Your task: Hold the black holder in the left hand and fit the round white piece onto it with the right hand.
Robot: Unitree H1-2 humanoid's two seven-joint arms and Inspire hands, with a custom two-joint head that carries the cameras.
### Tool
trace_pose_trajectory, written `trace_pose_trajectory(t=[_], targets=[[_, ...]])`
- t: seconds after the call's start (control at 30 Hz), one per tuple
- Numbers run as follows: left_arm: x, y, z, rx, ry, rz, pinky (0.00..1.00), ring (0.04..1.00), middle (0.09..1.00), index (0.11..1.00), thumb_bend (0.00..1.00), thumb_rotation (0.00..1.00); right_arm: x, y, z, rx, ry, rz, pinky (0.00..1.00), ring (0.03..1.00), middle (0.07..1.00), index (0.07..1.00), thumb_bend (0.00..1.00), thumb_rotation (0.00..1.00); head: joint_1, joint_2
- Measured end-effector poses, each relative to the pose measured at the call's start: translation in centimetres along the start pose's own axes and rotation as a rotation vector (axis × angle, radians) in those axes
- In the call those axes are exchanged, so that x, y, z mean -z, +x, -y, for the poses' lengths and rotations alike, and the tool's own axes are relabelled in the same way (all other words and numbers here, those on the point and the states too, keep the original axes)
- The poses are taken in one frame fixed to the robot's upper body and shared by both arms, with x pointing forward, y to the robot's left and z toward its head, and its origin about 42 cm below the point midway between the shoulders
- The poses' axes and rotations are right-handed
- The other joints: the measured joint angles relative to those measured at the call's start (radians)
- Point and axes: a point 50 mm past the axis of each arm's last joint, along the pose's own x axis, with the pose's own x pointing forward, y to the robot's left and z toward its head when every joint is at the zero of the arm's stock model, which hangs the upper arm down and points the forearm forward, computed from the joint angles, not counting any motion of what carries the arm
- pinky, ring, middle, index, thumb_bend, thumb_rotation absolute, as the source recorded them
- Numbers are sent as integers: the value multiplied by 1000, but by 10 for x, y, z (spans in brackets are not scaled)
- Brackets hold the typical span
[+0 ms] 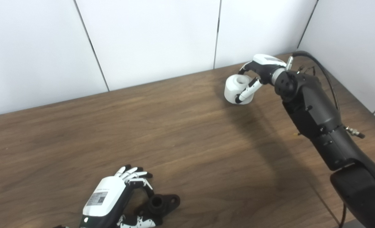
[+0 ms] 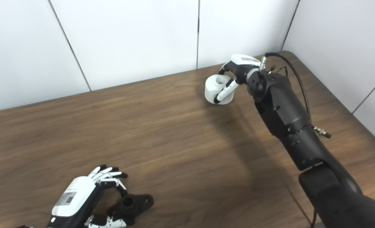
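The black holder [image 1: 161,203] lies on the wooden table near the front edge, its short tube pointing up. My left hand [image 1: 109,198] sits just left of it, thumb under its near end and a curled finger against its far side, closed on it. The round white piece [image 1: 236,88], a thick ring with a hole on top, stands near the back edge of the table, just right of centre. My right hand [image 1: 259,71] is wrapped around it, with the thumb across its front and the fingers behind. Both objects appear to rest on the table.
White panelled walls close off the table [image 1: 181,133] at the back and on the right. A black cable [image 1: 320,68] loops over my right forearm. A wide stretch of bare wood separates the two hands.
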Motion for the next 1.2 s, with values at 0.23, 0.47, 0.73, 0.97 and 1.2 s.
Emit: trace_pose_trajectory(t=[0.23, 0.47, 0.73, 0.97, 1.2], targets=[[0, 0, 0, 0, -5, 0, 974, 885, 785, 488, 513, 51, -1, 0, 0, 0, 0, 4, 933, 981, 894, 733, 801, 313, -3, 0], [1, 0, -1, 1, -7, -1, 968, 885, 786, 489, 513, 51, -1, 0, 0, 13, -8, 13, 909, 966, 880, 719, 788, 322, -5, 0], [1, 0, -1, 1, -14, 1, 963, 881, 783, 488, 513, 50, -2, 0, 0, 30, -18, 21, 896, 956, 874, 695, 790, 339, -6, 0], [1, 0, -1, 1, -17, 3, 966, 879, 783, 489, 513, 49, -3, 0, -1, 32, -18, 23, 882, 957, 878, 681, 785, 344, -11, 2], [0, -1, -1, 5, -16, 2, 969, 882, 785, 488, 514, 50, -3, 0, -1, 32, -16, 24, 881, 961, 879, 650, 781, 331, -11, 2]])
